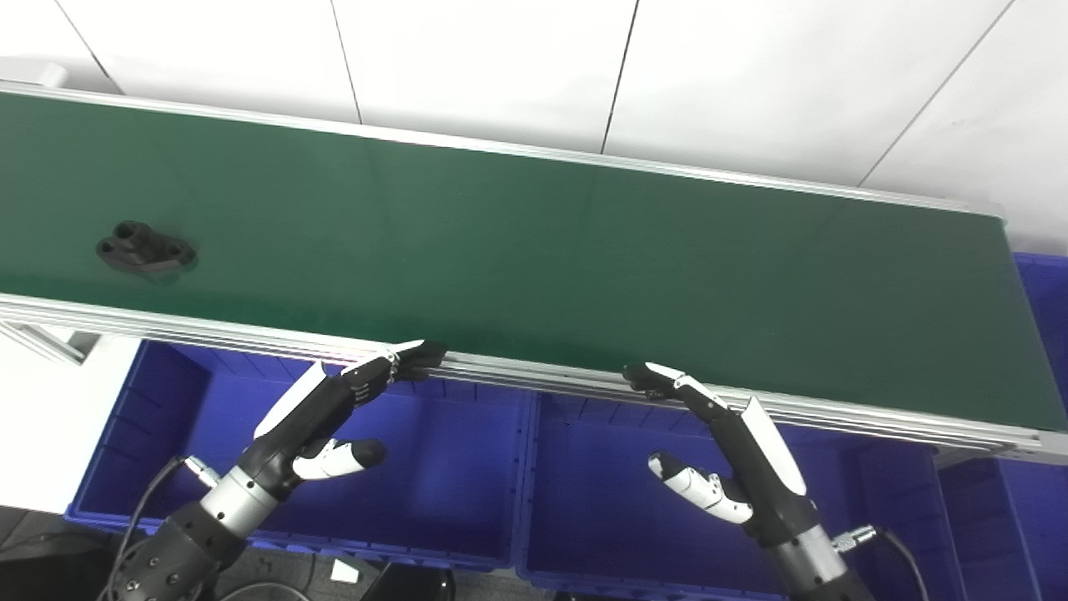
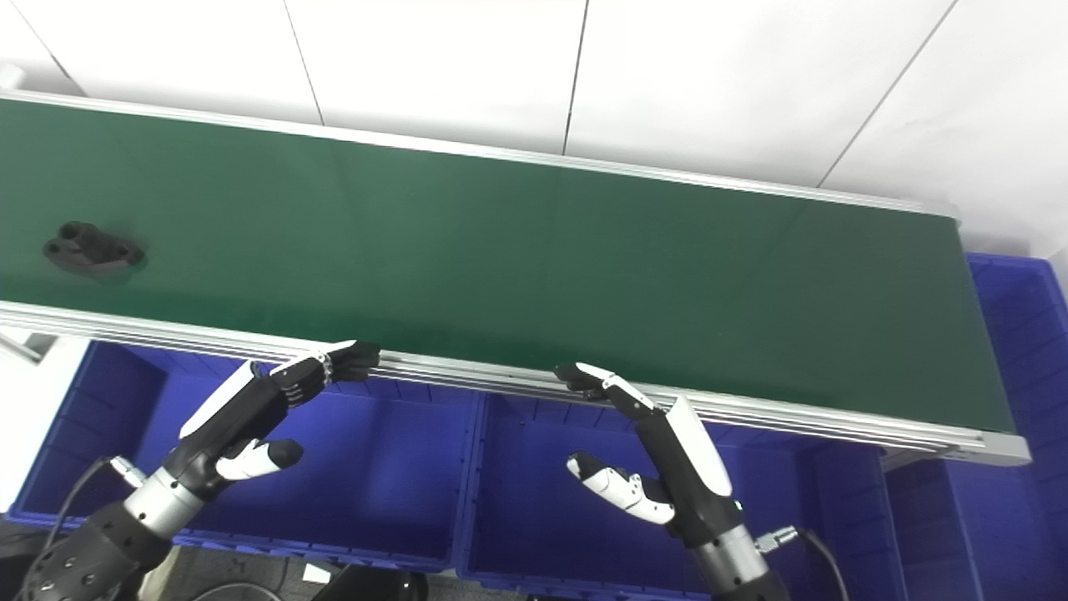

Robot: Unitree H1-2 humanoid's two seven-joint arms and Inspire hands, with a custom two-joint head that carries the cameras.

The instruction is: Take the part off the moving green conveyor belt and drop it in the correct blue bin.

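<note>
A black flanged part (image 1: pixel 146 250) lies on the green conveyor belt (image 1: pixel 534 250) at the far left, nearer the front edge. My left hand (image 1: pixel 334 413) is open over the left blue bin (image 1: pixel 434 467), its fingertips (image 1: pixel 413 357) at the belt's front rail, well right of the part. Over the middle blue bin (image 1: pixel 601 501) my right hand (image 1: pixel 717 451) is open too, fingertips by the rail and thumb spread. Neither hand holds anything.
The belt's aluminium front rail (image 1: pixel 534 376) runs across just ahead of both hands. A third blue bin (image 1: pixel 1047 334) stands at the belt's right end. White wall panels stand behind the belt, and a white surface (image 1: pixel 50 417) sits at lower left.
</note>
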